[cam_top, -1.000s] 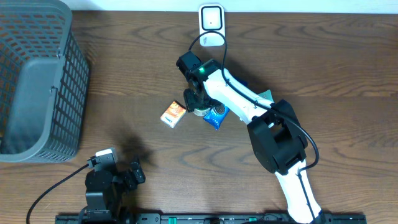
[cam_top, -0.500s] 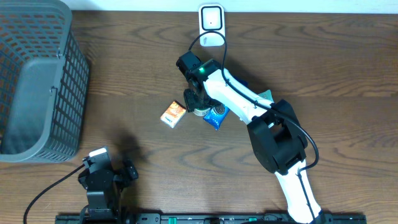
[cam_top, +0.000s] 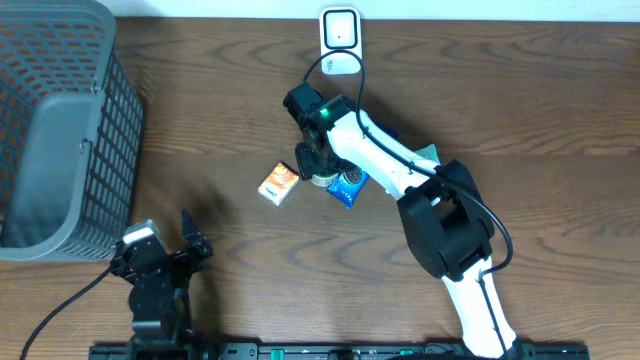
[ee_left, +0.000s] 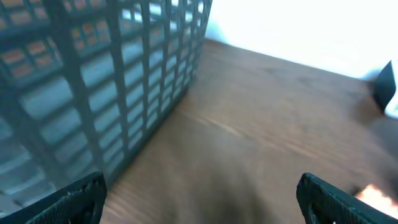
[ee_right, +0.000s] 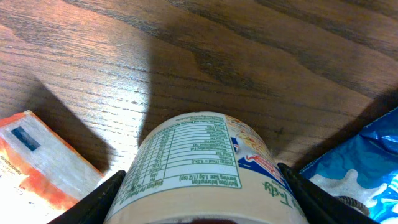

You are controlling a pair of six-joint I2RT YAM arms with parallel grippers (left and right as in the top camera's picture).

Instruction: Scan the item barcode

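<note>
Swung left claw (ee_left: 202,198) toward basket (ee_left: 93,81), open, empty; clamps right claw (cam_top: 316,160) around tub (ee_right: 199,158), presumably for carrying to scanner (cam_top: 340,40).

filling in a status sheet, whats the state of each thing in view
left tool, open, empty
right tool, closed on the tub
tub, gripped at its sides
orange packet, lying flat, loose
blue packet, lying flat, loose
basket, upright
scanner, upright, untouched
</note>
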